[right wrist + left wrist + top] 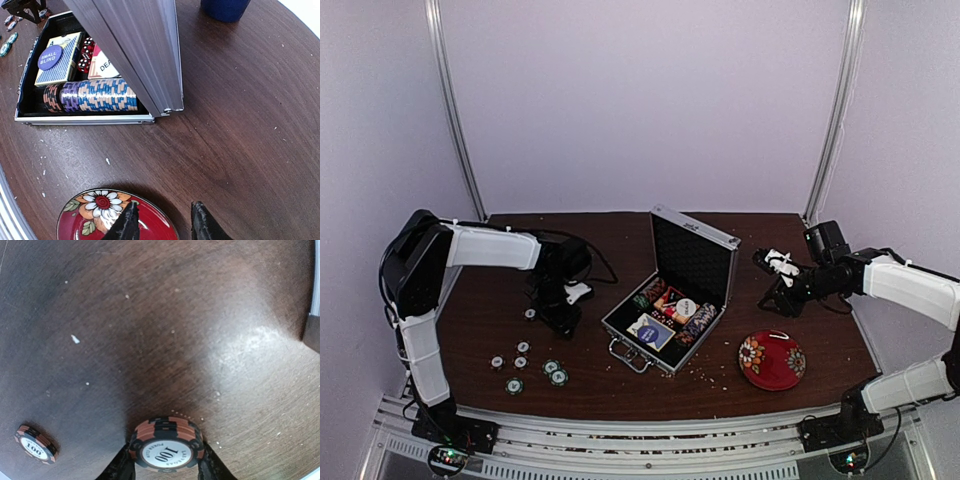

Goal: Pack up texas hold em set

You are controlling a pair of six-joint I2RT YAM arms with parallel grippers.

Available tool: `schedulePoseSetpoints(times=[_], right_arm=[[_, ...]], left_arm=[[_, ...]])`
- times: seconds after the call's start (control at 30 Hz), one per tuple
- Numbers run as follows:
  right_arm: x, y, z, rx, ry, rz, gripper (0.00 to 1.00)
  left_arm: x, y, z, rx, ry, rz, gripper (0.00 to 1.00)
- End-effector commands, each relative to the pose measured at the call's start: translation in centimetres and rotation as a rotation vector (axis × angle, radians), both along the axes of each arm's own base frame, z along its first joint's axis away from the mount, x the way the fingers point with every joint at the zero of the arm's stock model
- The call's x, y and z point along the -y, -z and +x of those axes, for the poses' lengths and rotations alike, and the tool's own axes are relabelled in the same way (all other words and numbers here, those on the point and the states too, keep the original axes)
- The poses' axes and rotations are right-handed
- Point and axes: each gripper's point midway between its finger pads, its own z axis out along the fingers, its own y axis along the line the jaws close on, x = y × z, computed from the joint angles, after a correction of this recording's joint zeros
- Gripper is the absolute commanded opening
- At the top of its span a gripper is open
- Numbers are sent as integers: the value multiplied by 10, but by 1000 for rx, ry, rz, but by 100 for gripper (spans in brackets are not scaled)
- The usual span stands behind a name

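Observation:
The silver briefcase (670, 312) stands open mid-table with its lid (135, 45) up. Inside lie a row of poker chips (90, 95) and the blue-and-cream card deck box (57, 62). My left gripper (166, 460) is low over the table, left of the case, shut on a short stack of orange-and-black "100" chips (166, 442). One more such chip (35, 444) lies to its left. Several loose chips (525, 365) sit near the front left. My right gripper (164, 210) hovers open and empty, right of the case.
A red floral bowl (772, 360) sits at the front right, partly under my right gripper's left finger (127, 222). A dark blue mug (225, 7) stands behind the case. Small crumbs dot the wooden table (620, 235).

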Motion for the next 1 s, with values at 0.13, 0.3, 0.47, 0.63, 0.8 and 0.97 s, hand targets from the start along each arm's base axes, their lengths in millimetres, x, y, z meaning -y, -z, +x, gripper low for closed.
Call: schedulePoseSetpoints(times=[0.13,0.3,0.47,0.63,0.8,0.97], right_arm=[[-1,1,-3,-9,-16,4,36],[-1,1,-3,-12,-17,4,36],[-1,1,-3,-11,-18,4,36],[-1,2,-3,-14,-18,3,36],[-1,2,-3,-15,-19,2,36],[-1,2,-3,-15,-22,2,36]], left_arm=[[-4,21,-4,-34,9,1,47],[-3,23,-3,-28,6,-6,50],[-6,28,-4,-25,-1,2,48],[-7,28,-3,-1,-14,22,41],[4,24,-8,16,-7,1,30],[10,6,-10,33,-13,-48,20]])
